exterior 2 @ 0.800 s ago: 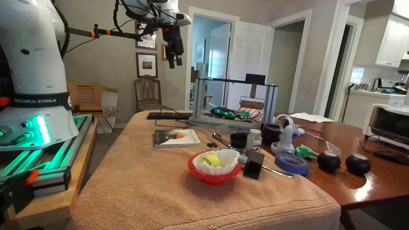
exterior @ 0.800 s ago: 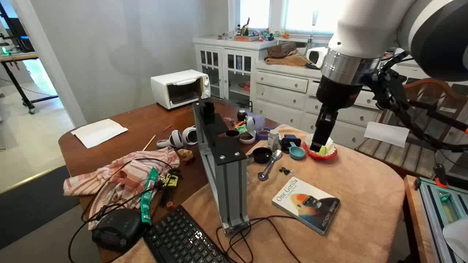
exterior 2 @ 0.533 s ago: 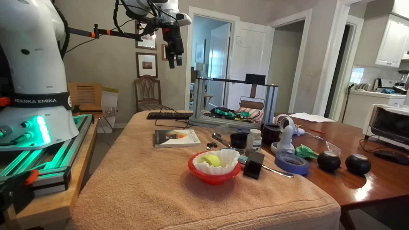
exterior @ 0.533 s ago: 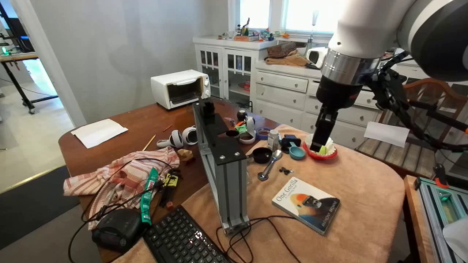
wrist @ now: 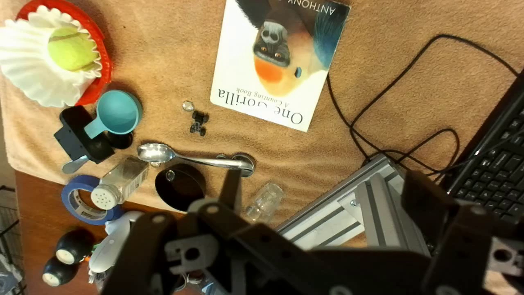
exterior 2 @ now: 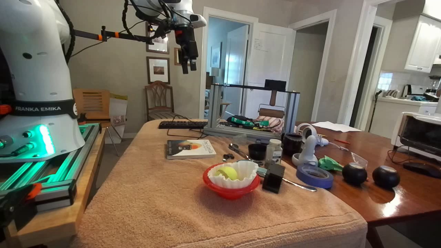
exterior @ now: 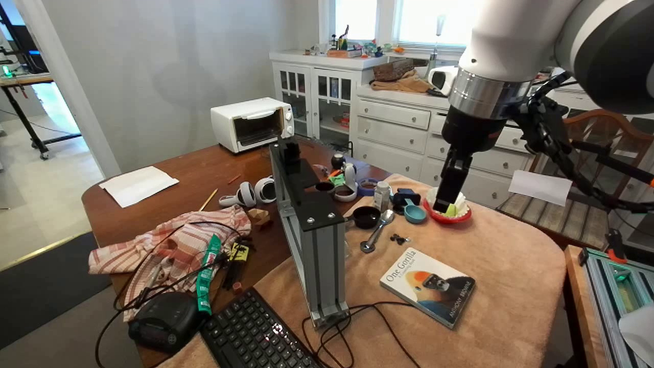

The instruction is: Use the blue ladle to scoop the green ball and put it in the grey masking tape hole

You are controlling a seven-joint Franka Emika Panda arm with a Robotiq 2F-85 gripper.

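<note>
Two fingers (wrist: 232, 189) stand wide apart, low in the wrist view; upper left, the ladle (wrist: 116, 113) looks light, stiff, maybe slick: pinch that stubby handle (wrist: 95, 128)!

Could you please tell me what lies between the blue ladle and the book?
In the wrist view, a clear bead and a small black object lie between the blue ladle and the book.
</note>
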